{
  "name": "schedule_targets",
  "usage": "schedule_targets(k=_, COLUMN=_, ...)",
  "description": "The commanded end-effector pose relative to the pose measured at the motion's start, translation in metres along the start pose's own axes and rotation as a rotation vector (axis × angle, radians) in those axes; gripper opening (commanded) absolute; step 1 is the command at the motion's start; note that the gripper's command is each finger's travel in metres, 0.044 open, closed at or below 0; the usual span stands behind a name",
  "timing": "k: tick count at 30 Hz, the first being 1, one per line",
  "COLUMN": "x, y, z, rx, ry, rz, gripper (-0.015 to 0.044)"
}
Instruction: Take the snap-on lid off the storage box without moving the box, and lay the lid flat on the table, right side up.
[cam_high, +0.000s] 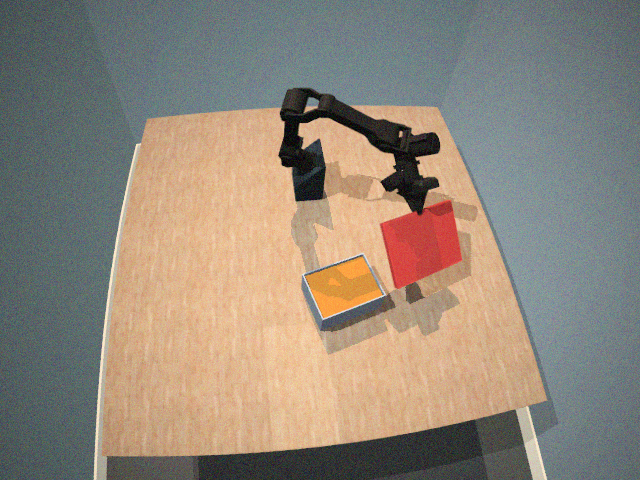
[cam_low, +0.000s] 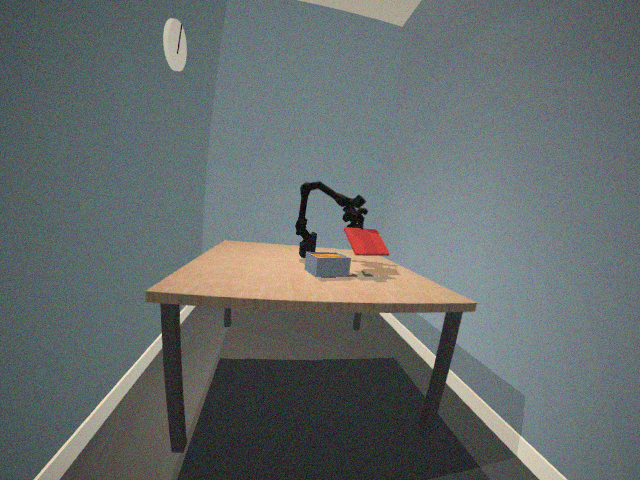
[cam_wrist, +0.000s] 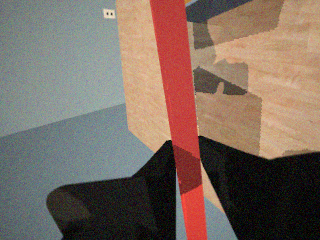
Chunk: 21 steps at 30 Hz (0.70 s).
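The lid (cam_high: 424, 248) (cam_low: 366, 241) (cam_wrist: 176, 75) hangs tilted above the table (cam_high: 217, 330) (cam_low: 279, 289) (cam_wrist: 142, 75), right of the open box (cam_high: 328, 323) (cam_low: 327, 266); the gripper (cam_high: 419, 211) (cam_low: 355, 226) (cam_wrist: 184, 143) grips its far edge. Released at this slant, it could drop on its near edge and flip; swinging left might knock the box.

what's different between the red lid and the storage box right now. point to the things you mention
The red lid (cam_high: 423, 248) (cam_low: 366, 241) (cam_wrist: 179, 100) is a thin flat panel; the storage box (cam_high: 351, 308) (cam_low: 329, 266) is blue-grey, walled and orange inside. The lid hangs tilted in the gripper (cam_high: 419, 210) (cam_wrist: 187, 142), clear of the tabletop, while the box sits upright on it. Both look roughly rectangular.
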<state>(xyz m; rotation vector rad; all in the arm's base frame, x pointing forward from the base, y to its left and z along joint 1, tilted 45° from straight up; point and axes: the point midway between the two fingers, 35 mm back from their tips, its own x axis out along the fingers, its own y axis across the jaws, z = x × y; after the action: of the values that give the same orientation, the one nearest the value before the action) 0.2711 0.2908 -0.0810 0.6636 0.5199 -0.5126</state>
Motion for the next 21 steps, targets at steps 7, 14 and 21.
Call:
schedule_targets(k=7, x=-0.005, y=0.003, z=-0.021, rx=0.013, ry=0.0, rz=0.013, gripper=0.0)
schedule_targets(k=14, x=-0.006, y=0.003, z=-0.028, rx=0.014, ry=0.0, rz=0.013, gripper=0.0)
schedule_targets(k=21, x=-0.002, y=-0.004, z=-0.026, rx=0.014, ry=0.0, rz=0.013, gripper=0.0)
